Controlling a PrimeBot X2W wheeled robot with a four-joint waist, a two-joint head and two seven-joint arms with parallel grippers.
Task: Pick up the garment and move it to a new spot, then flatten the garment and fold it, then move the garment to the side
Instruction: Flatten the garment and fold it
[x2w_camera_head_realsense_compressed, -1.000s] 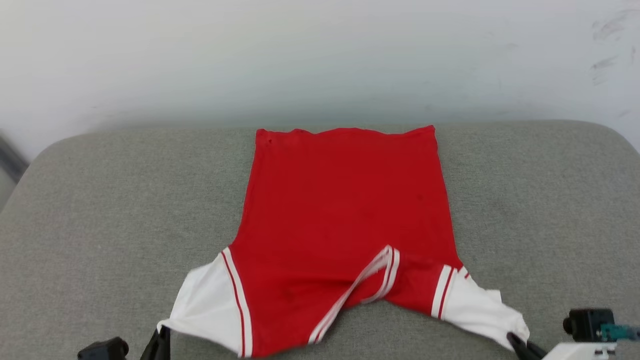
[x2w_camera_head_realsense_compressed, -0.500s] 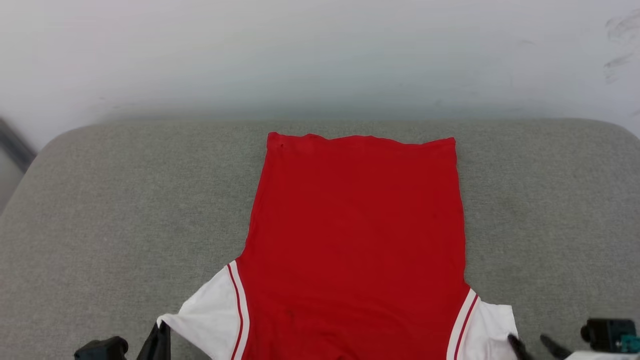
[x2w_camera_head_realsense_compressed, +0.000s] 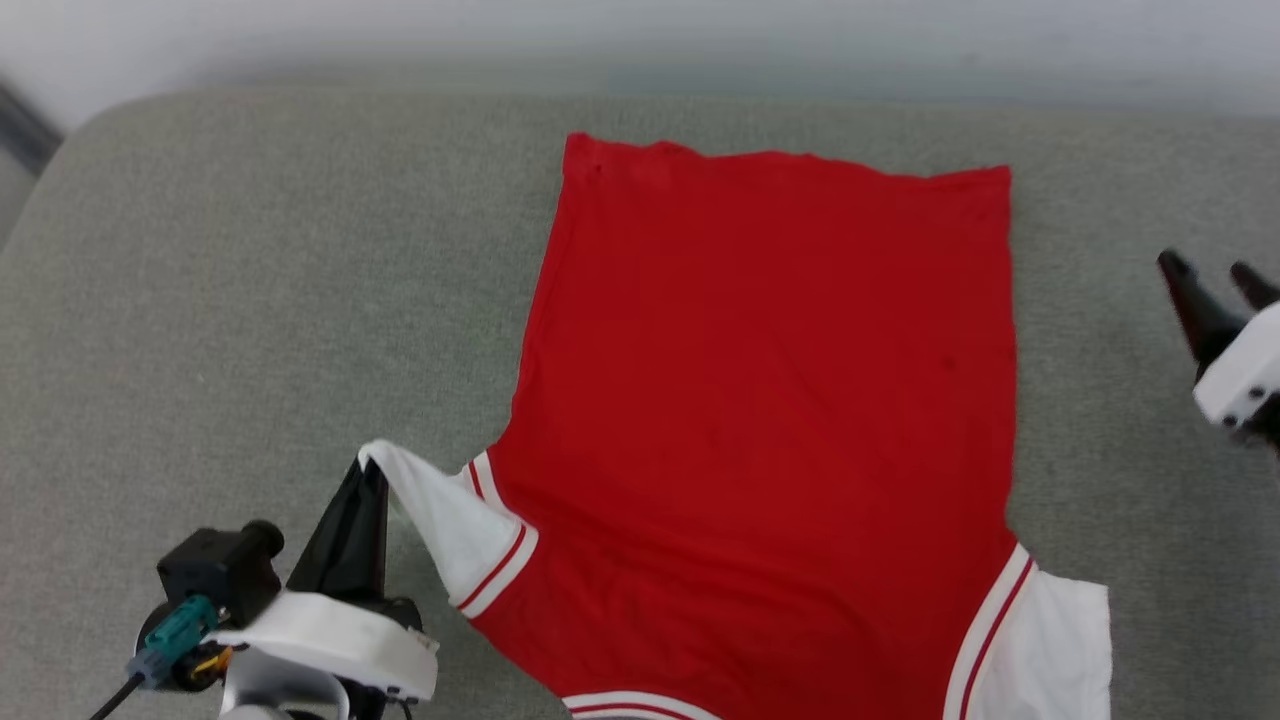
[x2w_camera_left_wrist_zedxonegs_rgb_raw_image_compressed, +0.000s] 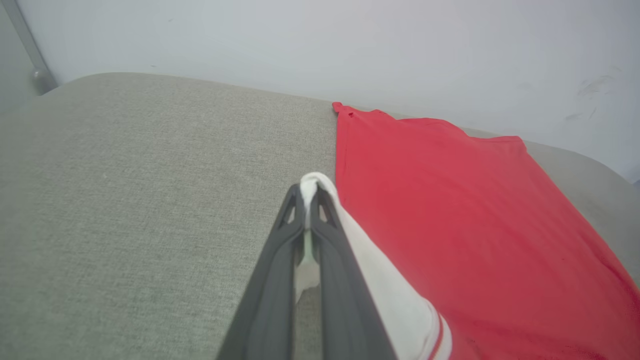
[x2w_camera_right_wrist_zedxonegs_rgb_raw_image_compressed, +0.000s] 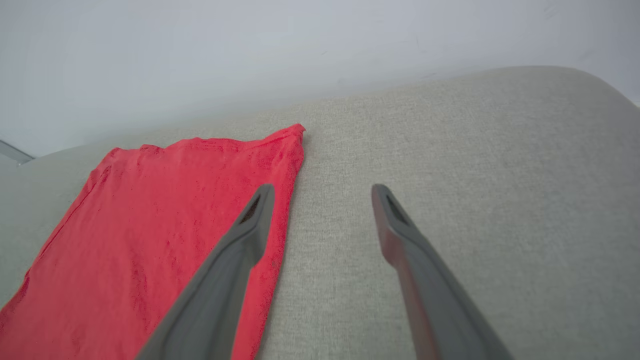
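Note:
The garment (x2w_camera_head_realsense_compressed: 770, 400), a red jersey with white sleeves and striped trim, lies spread flat on the grey cushion, plain red side up, hem at the far end. My left gripper (x2w_camera_head_realsense_compressed: 368, 470) is shut on the tip of the white left sleeve (x2w_camera_head_realsense_compressed: 440, 520) and holds it lifted and drawn inward; the left wrist view shows white cloth pinched between the fingers (x2w_camera_left_wrist_zedxonegs_rgb_raw_image_compressed: 307, 195). My right gripper (x2w_camera_head_realsense_compressed: 1210, 275) is open and empty, off the garment's right edge, above bare cushion (x2w_camera_right_wrist_zedxonegs_rgb_raw_image_compressed: 322, 192). The right sleeve (x2w_camera_head_realsense_compressed: 1050, 650) lies flat on the cushion.
The grey padded surface (x2w_camera_head_realsense_compressed: 250, 280) has rounded corners and ends at a pale wall (x2w_camera_left_wrist_zedxonegs_rgb_raw_image_compressed: 300, 40) close behind the hem. Bare cushion lies to the left and right of the jersey.
My right gripper let go of the right sleeve, opened, and moved up along the garment's right side. The left gripper kept its hold and lifted its sleeve inward. The camera tilted down.

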